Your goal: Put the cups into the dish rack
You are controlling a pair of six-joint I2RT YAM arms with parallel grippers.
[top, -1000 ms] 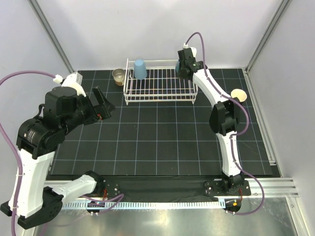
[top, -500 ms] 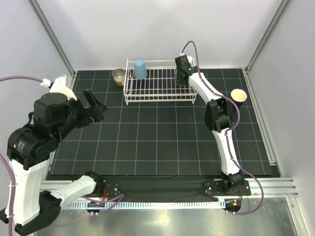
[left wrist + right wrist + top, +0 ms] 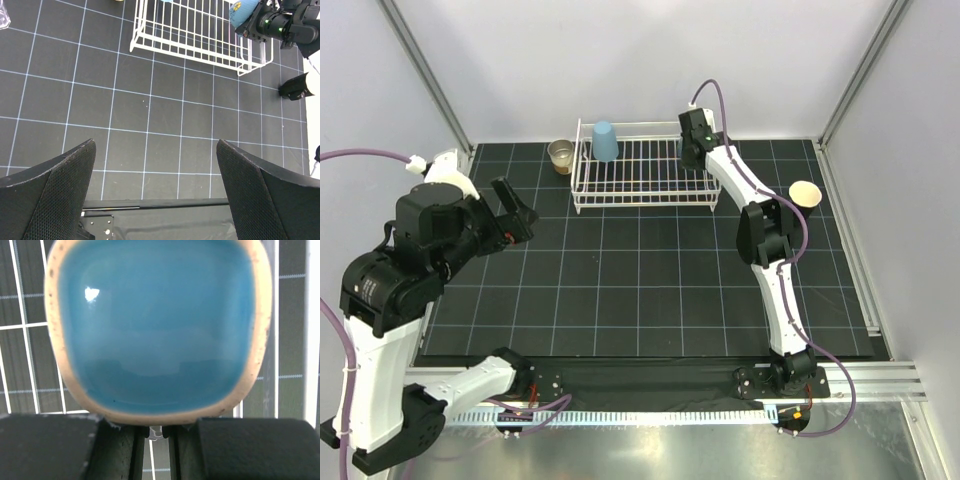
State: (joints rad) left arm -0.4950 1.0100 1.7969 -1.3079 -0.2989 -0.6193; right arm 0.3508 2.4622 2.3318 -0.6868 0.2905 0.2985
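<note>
The white wire dish rack (image 3: 642,206) stands at the back of the mat and also shows in the left wrist view (image 3: 195,40). A light blue tumbler (image 3: 605,141) stands upside down in its left end. My right gripper (image 3: 692,140) is shut on the teal mug (image 3: 157,325), holding it over the rack's right end, mouth facing the wrist camera; the mug also shows in the left wrist view (image 3: 242,12). A tan metallic cup (image 3: 560,155) stands left of the rack. A black cup with cream inside (image 3: 805,193) sits at the right. A tiny clear glass (image 3: 2,18) is at far left. My left gripper (image 3: 155,145) is open and empty, high over the mat's left side.
The black grid mat (image 3: 640,290) covers the table. Metal frame posts (image 3: 425,75) and white walls close in the back and sides. A metal rail (image 3: 880,375) runs along the near right edge.
My left arm has drawn back to the left with its gripper still open. My right gripper has shifted slightly over the rack's right end with the teal mug.
</note>
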